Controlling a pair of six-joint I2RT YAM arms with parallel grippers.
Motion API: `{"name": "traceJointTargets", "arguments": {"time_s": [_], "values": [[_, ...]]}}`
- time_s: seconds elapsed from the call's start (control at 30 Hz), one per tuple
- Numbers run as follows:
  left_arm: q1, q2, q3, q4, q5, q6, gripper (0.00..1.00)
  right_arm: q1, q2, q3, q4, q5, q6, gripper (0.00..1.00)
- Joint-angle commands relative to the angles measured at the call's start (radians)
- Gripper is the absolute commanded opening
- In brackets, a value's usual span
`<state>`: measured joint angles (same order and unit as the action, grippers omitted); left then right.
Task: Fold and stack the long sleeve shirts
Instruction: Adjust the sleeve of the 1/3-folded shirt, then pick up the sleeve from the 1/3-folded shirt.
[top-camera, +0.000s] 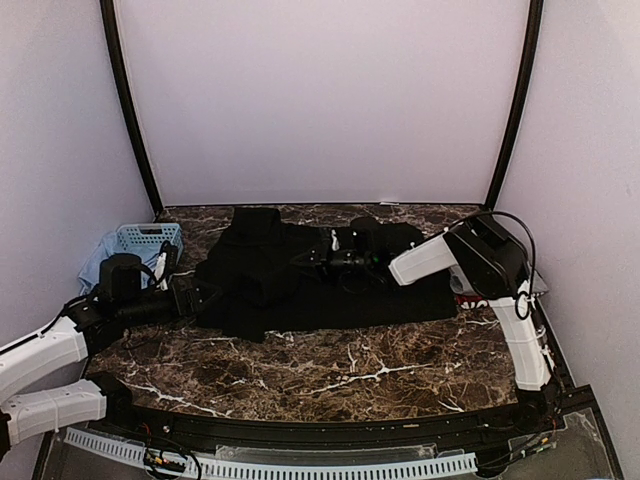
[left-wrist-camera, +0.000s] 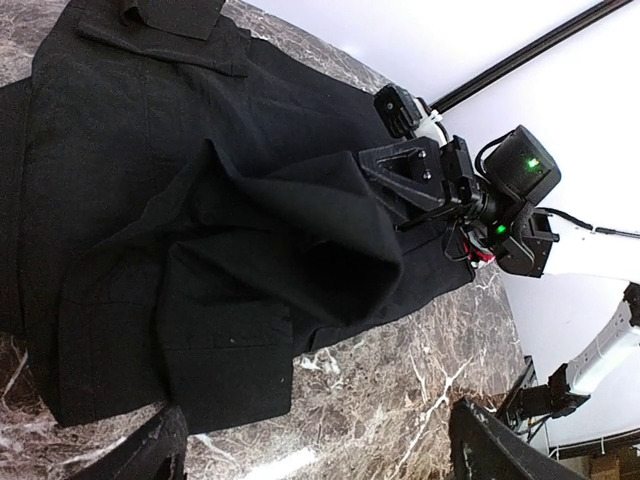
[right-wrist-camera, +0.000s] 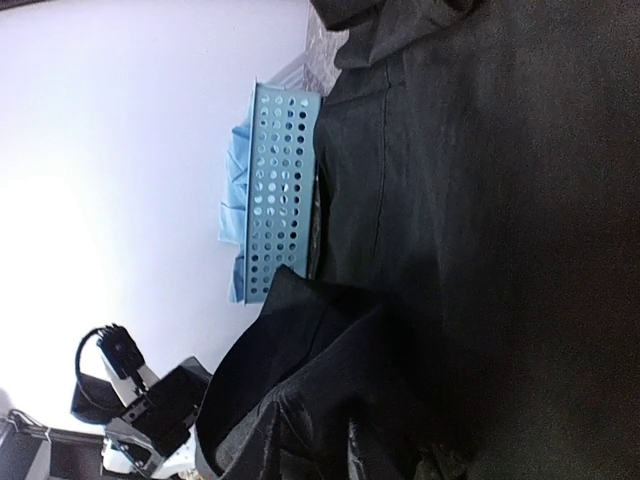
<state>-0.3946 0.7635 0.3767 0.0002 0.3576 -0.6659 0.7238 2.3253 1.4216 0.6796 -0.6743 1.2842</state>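
Note:
A large black long sleeve shirt lies spread over the middle of the marble table. My right gripper reaches over its centre. A fold of the black cloth rises in a peak to its fingertips and looks pinched there. In the right wrist view the fingertips show against bunched cloth. My left gripper hovers low at the shirt's left edge. Its fingers stand wide apart over bare marble, next to a folded corner of the shirt, holding nothing.
A light-blue lattice basket with pale blue cloth stands at the back left, close to the shirt. A scrap of red and white shows by the right arm. Black frame poles rise at both back corners.

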Motion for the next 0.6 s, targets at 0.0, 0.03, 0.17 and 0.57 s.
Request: {"name": "traceJointTargets", "arguments": {"time_s": [0.0,0.03,0.17,0.57], "values": [[0.003,0.034,-0.010,0.051,-0.025,0.001,0.89,-0.025,0.017,0.050,0.095,0.011,0.017,0.24],[0.003,0.050,-0.011,0.060,-0.026,0.001,0.89,-0.030,0.016,0.056,0.085,0.008,0.001,0.25],[0.003,0.102,-0.007,0.103,-0.023,0.011,0.89,-0.042,-0.002,0.064,0.020,-0.010,-0.063,0.33],[-0.016,0.357,0.068,0.243,-0.013,0.074,0.89,-0.048,-0.144,0.042,-0.383,0.071,-0.428,0.50]]}}
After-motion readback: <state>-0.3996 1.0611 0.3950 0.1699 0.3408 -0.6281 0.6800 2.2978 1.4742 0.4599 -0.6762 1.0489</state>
